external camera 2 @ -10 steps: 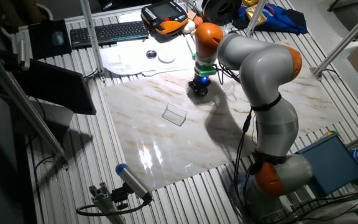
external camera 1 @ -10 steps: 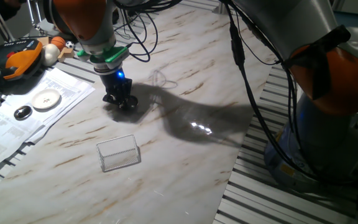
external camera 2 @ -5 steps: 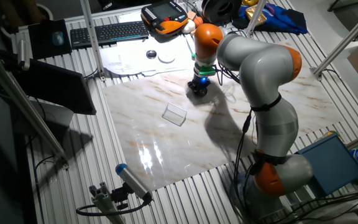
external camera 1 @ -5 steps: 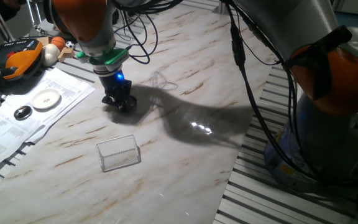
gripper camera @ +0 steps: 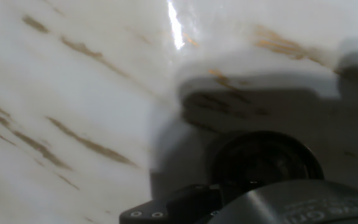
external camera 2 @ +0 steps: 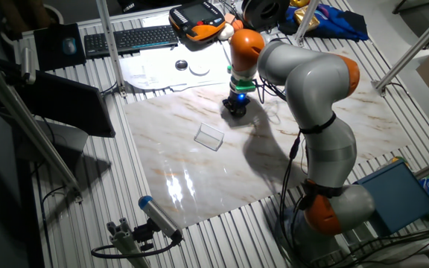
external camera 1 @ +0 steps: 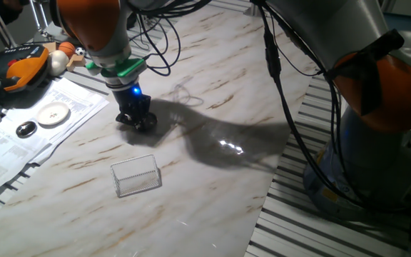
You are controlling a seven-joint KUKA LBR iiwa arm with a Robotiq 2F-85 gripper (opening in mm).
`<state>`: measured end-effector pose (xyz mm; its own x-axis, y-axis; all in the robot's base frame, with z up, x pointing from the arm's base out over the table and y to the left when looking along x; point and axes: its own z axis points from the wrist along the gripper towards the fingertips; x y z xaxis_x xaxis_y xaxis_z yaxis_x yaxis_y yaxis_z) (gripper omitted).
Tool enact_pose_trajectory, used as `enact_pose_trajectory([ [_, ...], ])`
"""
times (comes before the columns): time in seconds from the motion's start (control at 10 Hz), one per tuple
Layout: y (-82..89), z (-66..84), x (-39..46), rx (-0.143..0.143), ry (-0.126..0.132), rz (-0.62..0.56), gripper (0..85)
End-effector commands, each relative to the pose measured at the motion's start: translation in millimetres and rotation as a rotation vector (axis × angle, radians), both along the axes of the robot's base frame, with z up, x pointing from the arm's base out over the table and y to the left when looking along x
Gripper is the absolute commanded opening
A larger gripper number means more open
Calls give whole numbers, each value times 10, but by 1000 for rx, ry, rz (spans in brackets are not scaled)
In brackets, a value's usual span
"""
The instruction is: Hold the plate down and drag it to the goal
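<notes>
My gripper (external camera 1: 135, 118) stands upright on the marble table (external camera 1: 212, 193), fingers together, pressing down on the plate, which it almost wholly hides in both fixed views. In the hand view the plate (gripper camera: 263, 157) shows as a dark round dish with a shiny rim right under the hand. The goal (external camera 1: 136, 175), a small see-through box with a pale outline, lies a short way nearer the front edge than the gripper (external camera 2: 234, 108). In the other fixed view the goal (external camera 2: 209, 136) sits down and left of it.
A white disc (external camera 1: 53, 113) and a small dark disc (external camera 1: 26, 129) lie on papers left of the marble. An orange handheld unit (external camera 1: 18, 66) and a keyboard (external camera 2: 129, 39) sit beyond. A thin wire loop (external camera 1: 184, 90) lies behind the gripper. The arm's body (external camera 2: 315, 112) overhangs the right side.
The gripper has slid slightly to the left over the marble, staying down on the table. The goal has not moved.
</notes>
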<state>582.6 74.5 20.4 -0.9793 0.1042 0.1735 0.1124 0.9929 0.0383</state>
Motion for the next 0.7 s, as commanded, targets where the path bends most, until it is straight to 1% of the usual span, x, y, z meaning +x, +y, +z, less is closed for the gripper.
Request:
enact_pose_trajectory([
  [0.0, 0, 18, 14, 4, 0, -3, 0],
  [0.6, 73, 48, 1, 4, 5, -18, 0],
])
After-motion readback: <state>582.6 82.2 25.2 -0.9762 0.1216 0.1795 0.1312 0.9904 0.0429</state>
